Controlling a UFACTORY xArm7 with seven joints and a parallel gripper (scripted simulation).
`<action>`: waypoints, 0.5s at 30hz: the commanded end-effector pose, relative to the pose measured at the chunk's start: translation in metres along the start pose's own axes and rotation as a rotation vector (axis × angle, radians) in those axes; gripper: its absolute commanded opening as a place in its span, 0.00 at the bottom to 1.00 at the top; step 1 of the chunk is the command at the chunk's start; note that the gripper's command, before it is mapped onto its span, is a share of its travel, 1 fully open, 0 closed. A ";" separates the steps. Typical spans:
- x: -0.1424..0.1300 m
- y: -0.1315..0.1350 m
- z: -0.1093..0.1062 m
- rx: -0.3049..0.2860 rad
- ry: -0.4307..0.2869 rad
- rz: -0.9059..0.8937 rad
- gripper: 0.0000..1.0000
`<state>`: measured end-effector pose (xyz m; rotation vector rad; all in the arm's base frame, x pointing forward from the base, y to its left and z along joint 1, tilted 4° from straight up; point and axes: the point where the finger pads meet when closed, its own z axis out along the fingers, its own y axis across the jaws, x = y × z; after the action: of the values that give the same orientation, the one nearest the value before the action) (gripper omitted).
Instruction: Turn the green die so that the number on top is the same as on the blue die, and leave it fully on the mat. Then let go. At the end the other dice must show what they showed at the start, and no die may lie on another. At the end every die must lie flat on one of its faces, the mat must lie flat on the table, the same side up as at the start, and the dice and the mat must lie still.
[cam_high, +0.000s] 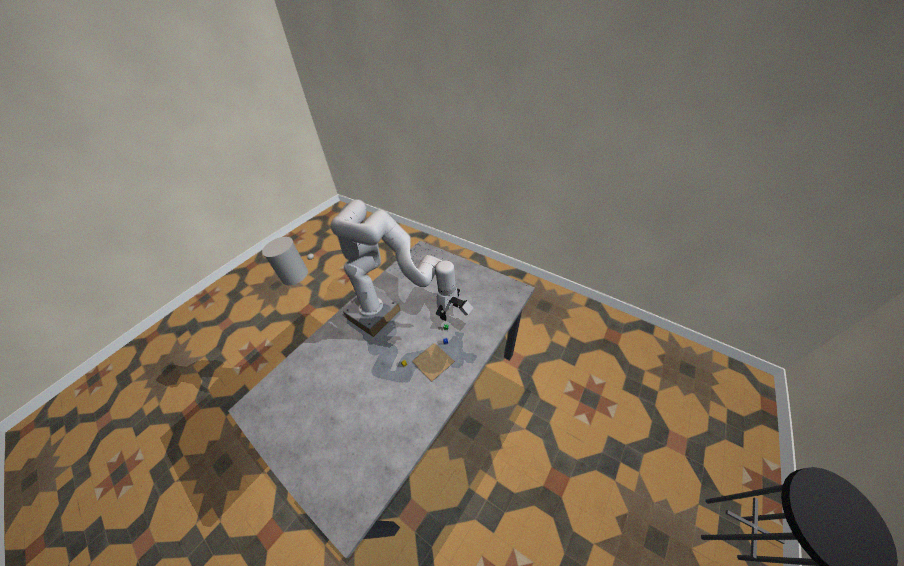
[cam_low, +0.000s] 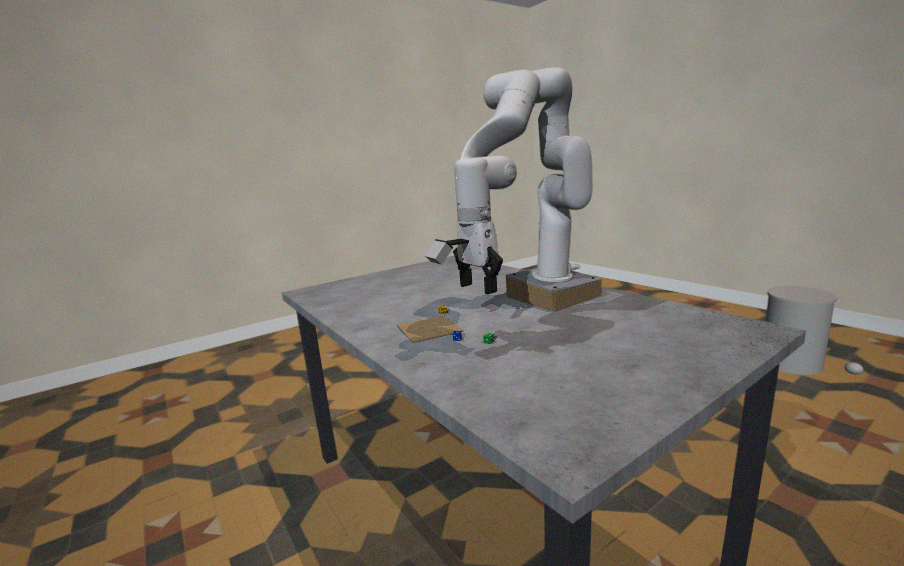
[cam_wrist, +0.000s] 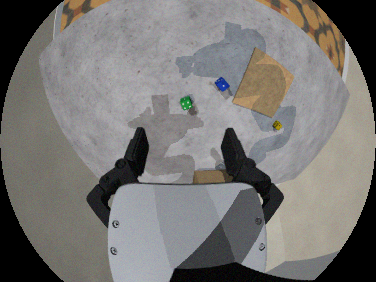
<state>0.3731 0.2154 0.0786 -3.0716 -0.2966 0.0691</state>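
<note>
While pincer (cam_low: 479, 278) hangs wide, empty, green die (cam_low: 489, 338) flat on table (cam_low: 600, 400), off mat (cam_low: 426, 328).

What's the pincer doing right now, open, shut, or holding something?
Pincer: open, holding nothing, raised above the table; the green die lies apart from it, off the mat.

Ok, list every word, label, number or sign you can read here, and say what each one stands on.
No readable text anywhere.
Green die: pips show, too small to count.
Blue die: pips blurred, unreadable.
Yellow die: too small to read.
Gripper body: a small dark mark, illegible.
Mat: no print.
</note>
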 end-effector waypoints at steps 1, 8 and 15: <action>0.000 0.001 -0.009 0.002 -0.001 0.000 1.00; 0.000 0.001 -0.008 0.002 -0.001 -0.004 1.00; -0.016 0.002 -0.002 0.002 -0.001 -0.229 1.00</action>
<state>0.3645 0.2116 0.0826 -3.0555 -0.4632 0.0756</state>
